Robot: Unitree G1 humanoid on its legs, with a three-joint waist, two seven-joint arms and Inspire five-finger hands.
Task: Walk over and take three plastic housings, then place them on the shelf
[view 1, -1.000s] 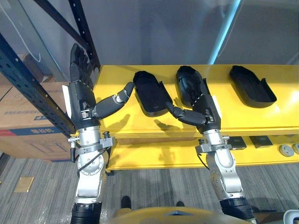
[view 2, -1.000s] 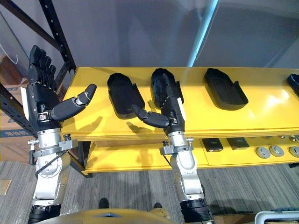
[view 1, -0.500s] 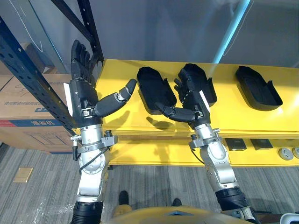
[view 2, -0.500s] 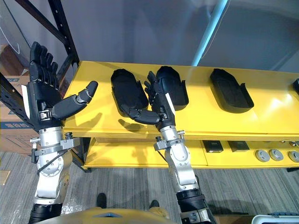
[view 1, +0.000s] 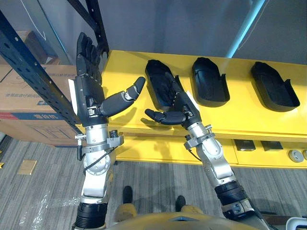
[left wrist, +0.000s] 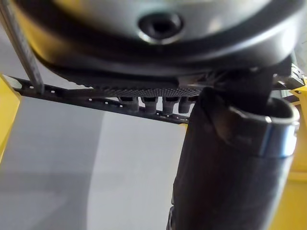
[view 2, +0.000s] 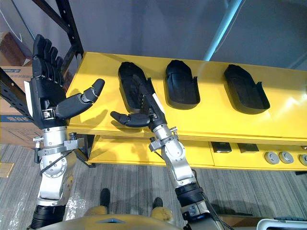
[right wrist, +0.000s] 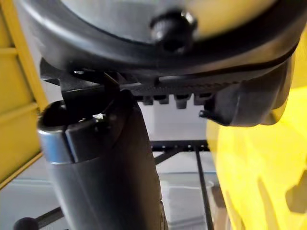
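Three black plastic housings lie in a row on the yellow table [view 1: 240, 112]: a left one [view 1: 158, 84], a middle one [view 1: 208, 81] and a right one [view 1: 274, 86]. My right hand [view 1: 183, 106] reaches over the table's front edge. Its straight fingers lie over the left housing and its thumb sticks out sideways, so it is open and grips nothing. My left hand [view 1: 90, 91] is raised beside the table's left end, palm inward, fingers straight up and thumb spread. It is open and empty.
A dark blue rack upright [view 1: 29, 72] and a diagonal brace [view 1: 93, 19] stand close to the left hand. Cardboard boxes [view 1: 29, 103] sit behind the rack. The table's lower shelf holds small dark blocks [view 1: 244, 145] and round parts [view 1: 293, 154].
The right hand has swung left from the middle housing to over the left housing. The view has shifted a little. The left hand stays raised and open.
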